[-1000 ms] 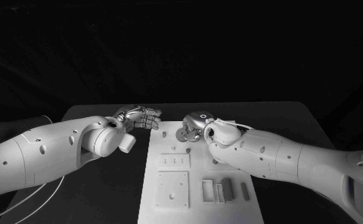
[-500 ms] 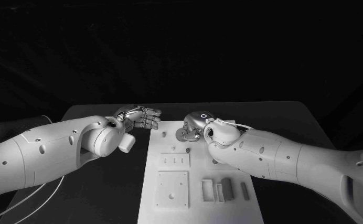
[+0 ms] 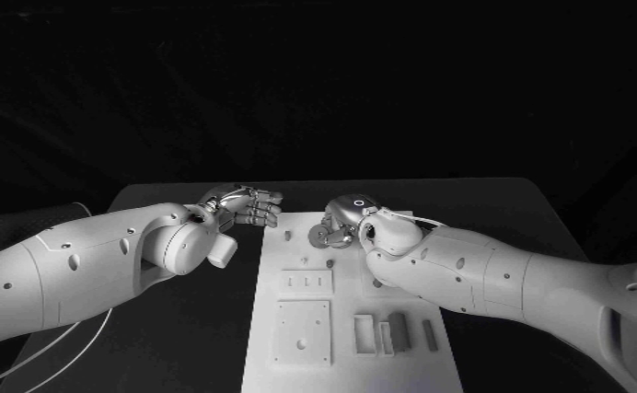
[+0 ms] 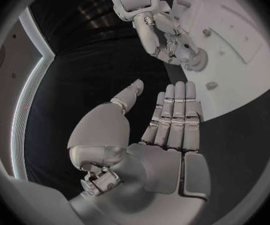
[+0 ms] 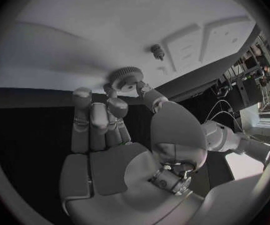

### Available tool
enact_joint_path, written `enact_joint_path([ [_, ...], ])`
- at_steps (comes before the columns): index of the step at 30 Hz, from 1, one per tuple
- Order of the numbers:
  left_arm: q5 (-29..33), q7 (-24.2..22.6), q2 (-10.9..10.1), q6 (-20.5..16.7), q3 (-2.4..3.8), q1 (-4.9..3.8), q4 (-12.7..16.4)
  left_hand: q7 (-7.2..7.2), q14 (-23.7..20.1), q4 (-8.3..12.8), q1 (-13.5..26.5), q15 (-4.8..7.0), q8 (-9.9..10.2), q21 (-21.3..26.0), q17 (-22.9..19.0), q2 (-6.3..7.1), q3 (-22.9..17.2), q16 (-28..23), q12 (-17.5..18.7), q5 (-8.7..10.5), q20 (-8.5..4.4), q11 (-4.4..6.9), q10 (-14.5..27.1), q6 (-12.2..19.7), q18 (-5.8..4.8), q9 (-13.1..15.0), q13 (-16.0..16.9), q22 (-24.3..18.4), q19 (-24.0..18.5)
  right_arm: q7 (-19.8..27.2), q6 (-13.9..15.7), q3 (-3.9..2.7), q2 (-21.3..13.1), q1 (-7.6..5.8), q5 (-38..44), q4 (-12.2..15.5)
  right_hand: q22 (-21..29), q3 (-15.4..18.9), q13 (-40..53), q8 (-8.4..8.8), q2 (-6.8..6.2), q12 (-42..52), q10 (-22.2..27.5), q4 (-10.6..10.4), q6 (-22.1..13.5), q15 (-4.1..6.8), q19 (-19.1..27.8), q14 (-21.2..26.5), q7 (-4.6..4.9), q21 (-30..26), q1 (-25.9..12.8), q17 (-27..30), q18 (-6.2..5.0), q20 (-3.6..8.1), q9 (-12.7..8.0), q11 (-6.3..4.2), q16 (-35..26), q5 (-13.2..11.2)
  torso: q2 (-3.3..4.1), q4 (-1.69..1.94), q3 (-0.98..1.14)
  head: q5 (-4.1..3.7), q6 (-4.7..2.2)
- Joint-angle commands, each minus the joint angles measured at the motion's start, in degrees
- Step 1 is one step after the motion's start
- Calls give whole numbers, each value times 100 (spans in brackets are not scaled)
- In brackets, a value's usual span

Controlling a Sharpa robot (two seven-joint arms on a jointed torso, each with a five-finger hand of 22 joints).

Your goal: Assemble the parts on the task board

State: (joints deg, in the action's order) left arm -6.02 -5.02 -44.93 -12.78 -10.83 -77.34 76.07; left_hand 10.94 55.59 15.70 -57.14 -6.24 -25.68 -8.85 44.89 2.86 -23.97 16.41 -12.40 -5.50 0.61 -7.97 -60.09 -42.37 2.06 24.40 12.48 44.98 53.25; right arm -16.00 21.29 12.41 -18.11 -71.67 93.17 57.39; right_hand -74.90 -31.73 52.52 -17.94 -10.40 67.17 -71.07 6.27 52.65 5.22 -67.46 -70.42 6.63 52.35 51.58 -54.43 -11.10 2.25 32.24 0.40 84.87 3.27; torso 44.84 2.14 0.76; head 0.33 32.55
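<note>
The white task board (image 3: 272, 264) lies lengthwise in the middle of the table. At its far end my right hand (image 3: 342, 220) pinches a round toothed gear (image 3: 323, 237) between thumb and a finger, just above the board; the right wrist view shows the gear (image 5: 125, 78) close to the board (image 5: 97, 30), with a small peg (image 5: 157, 50) beyond it. My left hand (image 3: 247, 205) hovers at the board's far left corner, holding nothing, its fingers (image 4: 175, 115) straight and side by side. The left wrist view also shows the right hand (image 4: 163, 32) with the gear (image 4: 197, 61).
One square plate sits on the near half of the board, with an oblong slotted plate beyond it, and several narrow grey and white bars (image 3: 399, 330) stand to their right. Black table (image 3: 173, 204) shows on both sides of the board.
</note>
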Motion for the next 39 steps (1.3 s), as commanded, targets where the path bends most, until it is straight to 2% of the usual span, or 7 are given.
enact_joint_path([
  [1,-12,-28,1,42,6,-7,20,37,29,-28,66,-16,30,35,7,-2,-4,-21,36,23,5,-28,-22,8,105,8,6,7,7,-7,-120,0,-6,2,-30,35,-98,-8,7,11,-39,-38,2,-75,40,54,-8,-12,-17,-10,-28,-9,-390,51,25,-41,11,-30,1,-3,-2,1,0],
  [10,-12,-23,-6,20,6,-7,17,40,25,-32,70,-18,36,38,11,1,-4,-28,43,23,6,-31,-17,15,104,8,8,9,5,127,-294,1,-43,2,-236,178,-98,-6,18,86,-140,-56,18,-295,-54,48,23,40,4,-18,-122,43,-390,59,45,-23,-2,-33,0,0,-3,1,6],
  [29,-12,-23,-23,10,6,-8,31,42,23,-31,67,-19,39,43,17,4,-8,-37,50,22,7,-33,-14,19,105,11,12,11,1,67,-255,1,-176,-4,-225,250,-101,-17,27,103,-110,-54,21,-320,-69,40,28,45,11,-14,-93,43,-390,65,52,-16,2,-24,-4,-8,5,9,9],
  [32,-12,-24,-33,6,6,-8,32,42,23,-32,67,-19,40,43,18,3,-8,-38,50,22,7,-33,-14,19,105,11,13,11,1,63,-222,1,-236,-10,-225,334,-101,-15,28,104,-113,-55,22,-323,-69,40,28,44,11,-13,-93,39,-390,65,53,-15,3,-24,-5,-9,3,9,4],
  [37,-12,-26,-51,4,6,-8,36,42,23,-32,66,-20,40,44,19,4,-9,-40,51,22,7,-33,-14,19,105,12,14,12,1,55,24,-4,-319,-12,-225,448,-102,-12,29,108,-121,-55,22,-330,-72,39,29,42,13,-12,-95,36,-390,65,54,-14,4,-23,-5,-17,8,5,-9],
  [39,-12,-36,-51,0,6,-8,31,42,23,-32,66,-20,40,44,20,4,-9,-40,52,22,8,-33,-14,19,105,12,15,12,1,67,176,-52,-363,-13,-227,486,-102,-15,30,116,-125,-55,21,-341,-83,37,27,34,16,-11,-92,25,-390,66,54,-11,6,-20,-6,-13,5,-6,-22],
])
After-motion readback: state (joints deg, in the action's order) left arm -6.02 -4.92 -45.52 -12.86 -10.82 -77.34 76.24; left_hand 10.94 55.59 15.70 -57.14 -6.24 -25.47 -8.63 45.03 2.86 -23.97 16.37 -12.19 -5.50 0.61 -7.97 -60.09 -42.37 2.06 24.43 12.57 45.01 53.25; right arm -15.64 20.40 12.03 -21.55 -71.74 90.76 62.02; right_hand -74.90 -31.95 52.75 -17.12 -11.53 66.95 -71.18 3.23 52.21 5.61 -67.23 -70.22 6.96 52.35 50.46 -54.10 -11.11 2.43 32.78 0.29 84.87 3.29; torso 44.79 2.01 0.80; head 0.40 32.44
